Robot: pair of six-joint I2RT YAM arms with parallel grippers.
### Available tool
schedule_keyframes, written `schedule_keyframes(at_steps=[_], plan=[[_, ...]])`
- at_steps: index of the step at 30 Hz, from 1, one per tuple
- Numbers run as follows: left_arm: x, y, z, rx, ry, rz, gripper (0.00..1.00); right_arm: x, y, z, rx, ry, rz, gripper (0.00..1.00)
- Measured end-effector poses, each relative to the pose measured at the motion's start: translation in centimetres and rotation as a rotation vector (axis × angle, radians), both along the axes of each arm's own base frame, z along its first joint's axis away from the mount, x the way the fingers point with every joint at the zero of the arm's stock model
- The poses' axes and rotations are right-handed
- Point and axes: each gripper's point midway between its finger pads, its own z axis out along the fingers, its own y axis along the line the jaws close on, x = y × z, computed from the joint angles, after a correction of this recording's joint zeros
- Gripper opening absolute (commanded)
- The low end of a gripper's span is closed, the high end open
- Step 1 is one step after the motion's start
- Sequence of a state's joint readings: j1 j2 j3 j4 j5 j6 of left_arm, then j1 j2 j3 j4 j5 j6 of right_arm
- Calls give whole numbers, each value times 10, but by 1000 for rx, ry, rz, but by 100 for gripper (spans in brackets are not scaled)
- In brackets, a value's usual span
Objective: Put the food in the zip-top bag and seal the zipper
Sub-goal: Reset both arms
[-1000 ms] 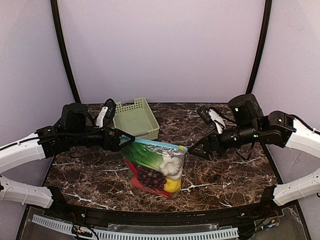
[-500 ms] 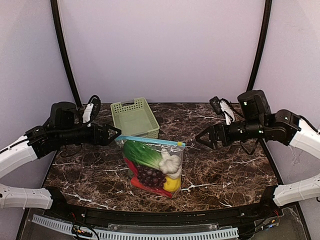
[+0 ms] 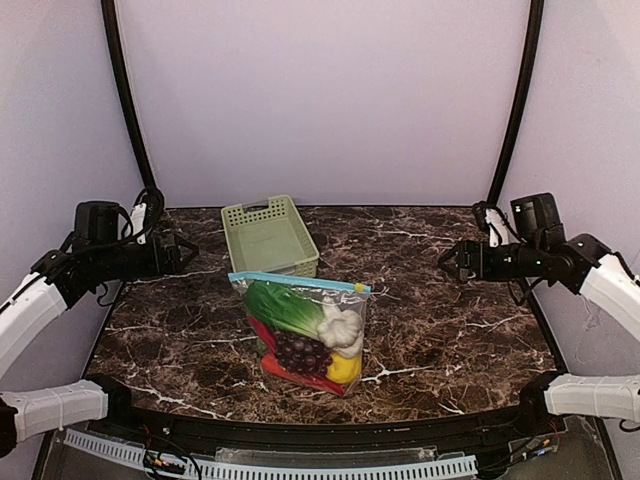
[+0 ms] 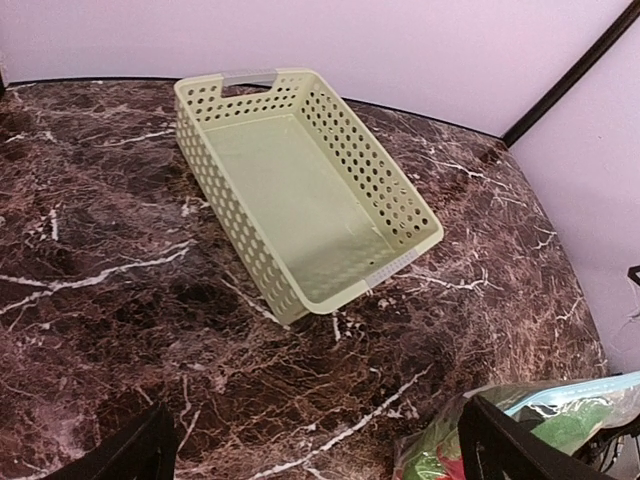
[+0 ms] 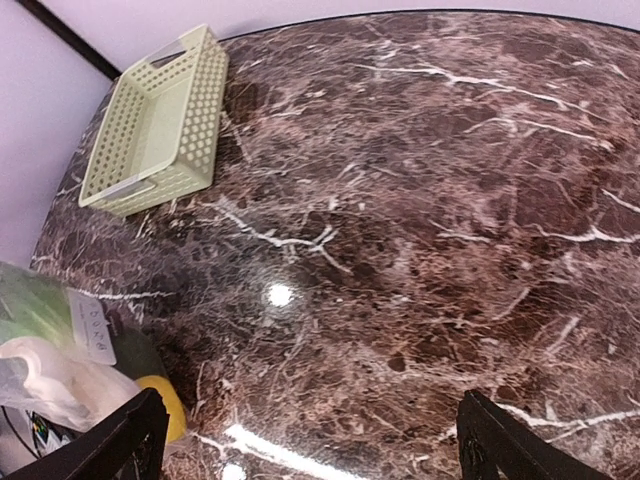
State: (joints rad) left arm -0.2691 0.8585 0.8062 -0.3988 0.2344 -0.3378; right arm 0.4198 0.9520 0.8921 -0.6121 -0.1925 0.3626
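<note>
The zip-top bag (image 3: pixel 305 330) lies on the marble table, centre front, with the food inside: green bok choy (image 3: pixel 280 308), white garlic (image 3: pixel 341 328), purple grapes (image 3: pixel 300 352), a yellow lemon (image 3: pixel 345 370) and red chilli (image 3: pixel 287 375). Its light blue zipper (image 3: pixel 295 281) runs straight across the mouth, the yellowish slider (image 3: pixel 358 287) at the right end. My left gripper (image 3: pixel 185 250) (image 4: pixel 315 455) hangs open far left of the bag. My right gripper (image 3: pixel 447 262) (image 5: pixel 305 450) hangs open far right. Neither touches the bag (image 4: pixel 560 420) (image 5: pixel 50 350).
A pale green slotted basket (image 3: pixel 270 237) (image 4: pixel 300 185) (image 5: pixel 160 120) stands with nothing in it just behind the bag. Black frame posts rise at the back left and back right corners. The table's right edge lies under the right arm.
Both arms have drawn back outward, away from the bag's mouth, left to the left and right to the right. The bag stays in place.
</note>
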Motion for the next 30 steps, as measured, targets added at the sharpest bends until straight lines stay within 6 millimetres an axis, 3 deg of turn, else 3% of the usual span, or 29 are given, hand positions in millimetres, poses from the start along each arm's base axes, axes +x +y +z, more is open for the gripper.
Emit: schedule_keyframes(at_steps=[5,10,17,20,30], plan=[[2,29,1,-9,-8,64,99,7,-43,-1,14,-23,-117,99],[-6,37,6,-7,-52,67,99,8,-66,8,24,-90,-171,99],[-19,64,15,90,-170,183,99,-1,-68,23,38,-267,-149,99],[-23,81,10,147,-209,256,99,-5,-69,25,34,-336,-137,99],[-22,99,4,216,-218,343,99,-12,-73,45,40,-520,-144,99]])
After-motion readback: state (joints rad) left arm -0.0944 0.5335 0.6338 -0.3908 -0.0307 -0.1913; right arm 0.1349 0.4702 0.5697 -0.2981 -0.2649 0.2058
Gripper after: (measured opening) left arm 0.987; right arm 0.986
